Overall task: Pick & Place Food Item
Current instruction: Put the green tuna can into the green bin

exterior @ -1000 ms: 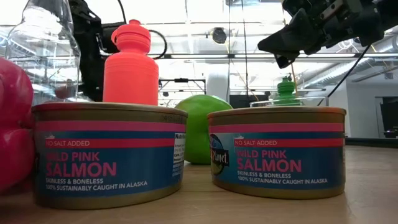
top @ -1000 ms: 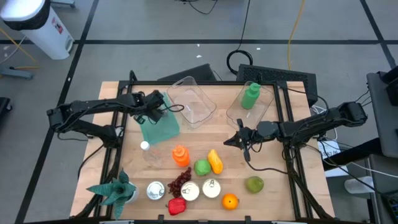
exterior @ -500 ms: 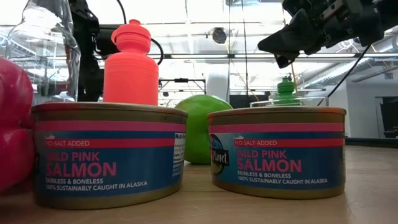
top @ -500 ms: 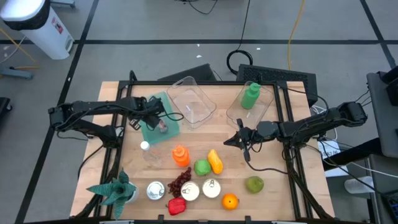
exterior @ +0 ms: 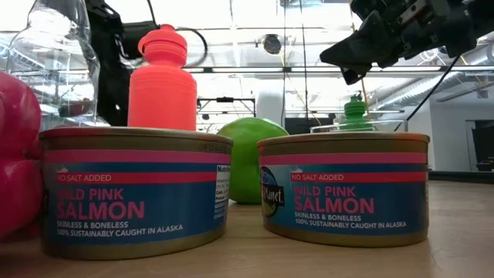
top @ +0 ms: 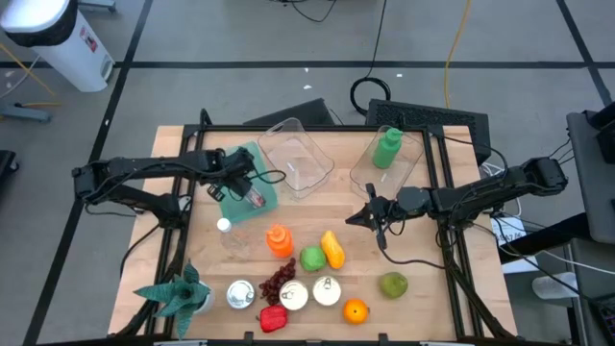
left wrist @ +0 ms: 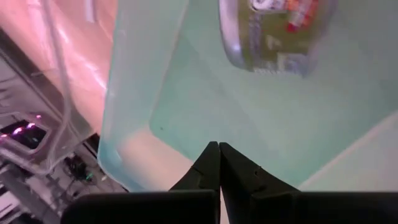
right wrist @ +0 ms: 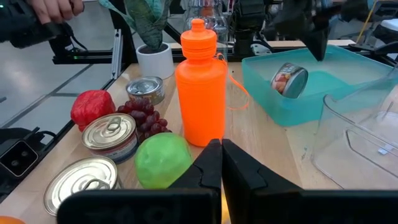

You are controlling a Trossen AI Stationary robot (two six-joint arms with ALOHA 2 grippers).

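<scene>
A silver tin can (top: 252,196) lies on its side on the floor of the teal bin (top: 240,208), at the table's far left. It also shows in the left wrist view (left wrist: 273,31) and the right wrist view (right wrist: 289,79). My left gripper (top: 221,185) hangs shut above the bin's left rim (left wrist: 134,93), pointing steeply down, apart from the can. My right gripper (top: 350,219) hovers shut and nearly level over the middle of the table, with nothing in it (right wrist: 221,152).
Two clear bins (top: 293,159) (top: 411,154) stand at the back, the right one holding a green bottle (top: 386,149). Near the front are an orange bottle (top: 278,240), a green apple (top: 312,258), tins (top: 240,293), grapes (top: 279,279), a red pepper (top: 273,317) and a potted plant (top: 178,293).
My left gripper, shut throughout, has moved only slightly and is still over the teal bin. The can on the bin's floor, hidden under the gripper before, now shows.
</scene>
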